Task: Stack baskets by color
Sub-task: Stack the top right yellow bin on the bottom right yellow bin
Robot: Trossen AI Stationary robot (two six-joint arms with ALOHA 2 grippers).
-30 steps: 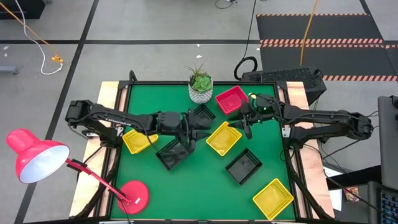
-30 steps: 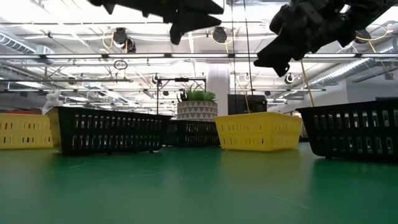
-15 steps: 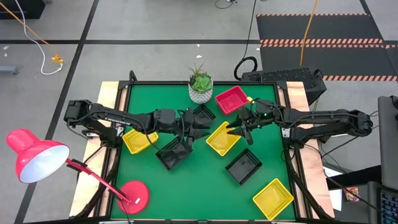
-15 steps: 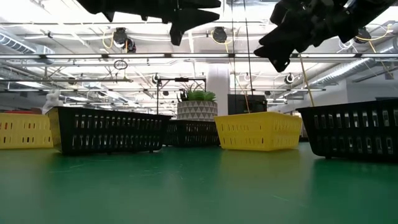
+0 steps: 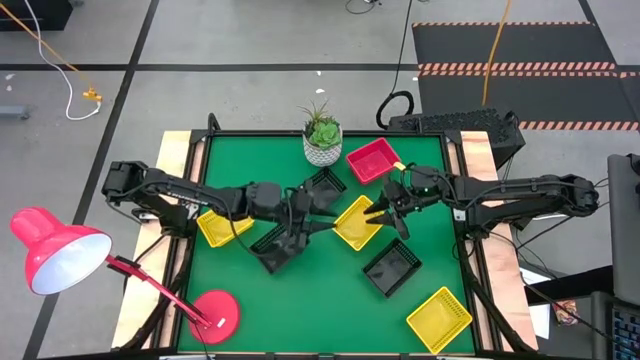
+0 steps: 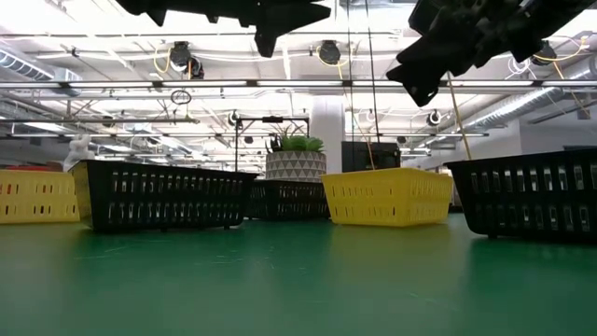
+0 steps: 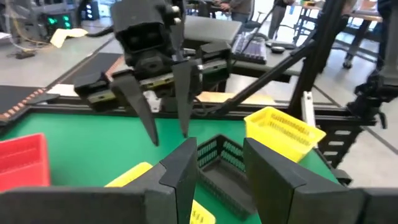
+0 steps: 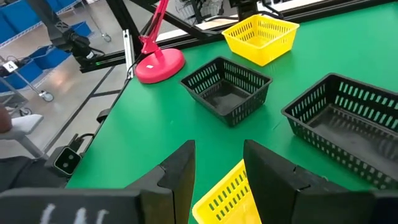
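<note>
My left gripper (image 5: 320, 222) hangs open above the table between a black basket (image 5: 278, 248) and the middle yellow basket (image 5: 358, 222). My right gripper (image 5: 383, 213) hangs open over that yellow basket's right edge (image 8: 224, 193), fingers slanting down. The two grippers face each other; in the left wrist view the right gripper (image 7: 165, 127) shows beyond my own fingers (image 7: 186, 168). In the low view both grippers, left (image 6: 280, 23) and right (image 6: 420, 84), are well above the baskets. All the baskets rest on their bases on the green table.
A red basket (image 5: 372, 160) and a third black basket (image 5: 325, 185) sit near the white plant pot (image 5: 322, 145) at the far edge. Another black basket (image 5: 390, 267), two more yellow ones (image 5: 438, 318) (image 5: 223, 225) and the red lamp base (image 5: 215, 315) lie around.
My right gripper has swung from beside the red basket toward the table's near edge and now hangs over the middle yellow basket's right edge. Its fingers have kept the same gap. No basket has moved.
</note>
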